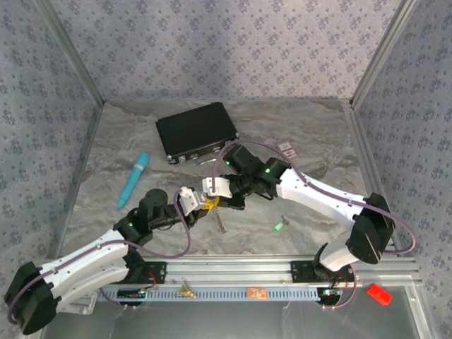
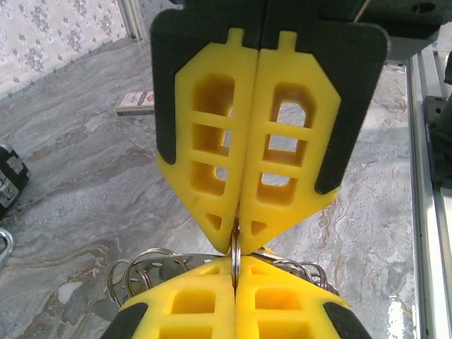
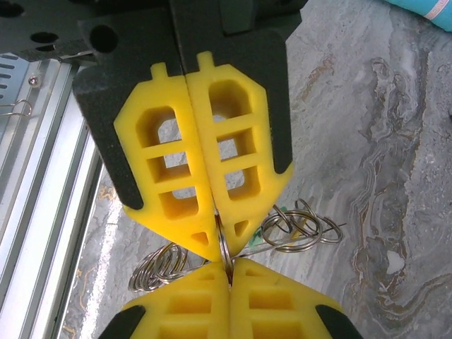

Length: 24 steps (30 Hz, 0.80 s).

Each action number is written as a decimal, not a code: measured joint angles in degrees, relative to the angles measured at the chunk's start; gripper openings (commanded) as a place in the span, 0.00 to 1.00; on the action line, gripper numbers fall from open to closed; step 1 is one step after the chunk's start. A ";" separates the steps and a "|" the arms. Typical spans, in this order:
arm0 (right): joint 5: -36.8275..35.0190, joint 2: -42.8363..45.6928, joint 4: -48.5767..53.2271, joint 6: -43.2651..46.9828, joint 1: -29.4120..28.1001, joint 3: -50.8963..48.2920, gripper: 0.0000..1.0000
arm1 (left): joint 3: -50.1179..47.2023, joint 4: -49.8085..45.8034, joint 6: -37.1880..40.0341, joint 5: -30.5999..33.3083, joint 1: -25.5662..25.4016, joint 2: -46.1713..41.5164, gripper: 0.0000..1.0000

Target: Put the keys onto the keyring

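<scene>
The keyring point(image 1: 219, 220) is a string of linked silvery rings, and part of it dangles above the table under the two grippers. My left gripper point(image 1: 200, 203) and right gripper point(image 1: 217, 192) meet tip to tip at mid-table. In the left wrist view my left gripper point(image 2: 235, 272) and the right gripper point(image 2: 240, 226) are both shut on one upright ring point(image 2: 236, 248). The right wrist view shows that ring point(image 3: 224, 247) pinched between my right gripper point(image 3: 229, 272) and the left gripper point(image 3: 217, 233), with ring clusters point(image 3: 300, 229) on both sides. One green key point(image 1: 279, 226) lies on the table to the right.
A black box point(image 1: 196, 132) sits at the back centre. A teal stick point(image 1: 134, 179) lies at the left, and a small white-and-pink card point(image 1: 286, 149) at the back right. A metal rail point(image 1: 282, 268) runs along the near edge, with a red object point(image 1: 378, 293) beyond it.
</scene>
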State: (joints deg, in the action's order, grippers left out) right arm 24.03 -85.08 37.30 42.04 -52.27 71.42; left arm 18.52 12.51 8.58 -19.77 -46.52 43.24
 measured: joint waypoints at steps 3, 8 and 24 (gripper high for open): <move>0.79 0.17 -0.20 -0.39 0.46 -0.24 0.22 | 0.04 0.09 0.00 -0.42 0.00 0.00 0.00; 5.75 3.26 -3.96 -2.32 4.04 -5.53 0.27 | 0.00 1.75 -0.26 -0.63 0.00 -0.02 0.00; 15.96 4.76 -15.32 -8.61 6.40 -12.04 0.20 | -2.99 9.11 -2.32 -1.70 0.00 -0.04 0.00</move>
State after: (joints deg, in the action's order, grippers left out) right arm 39.99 -80.31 21.98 33.43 -45.87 59.37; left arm 15.53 21.63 6.26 -21.47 -46.52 43.20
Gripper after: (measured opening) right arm 0.219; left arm 0.042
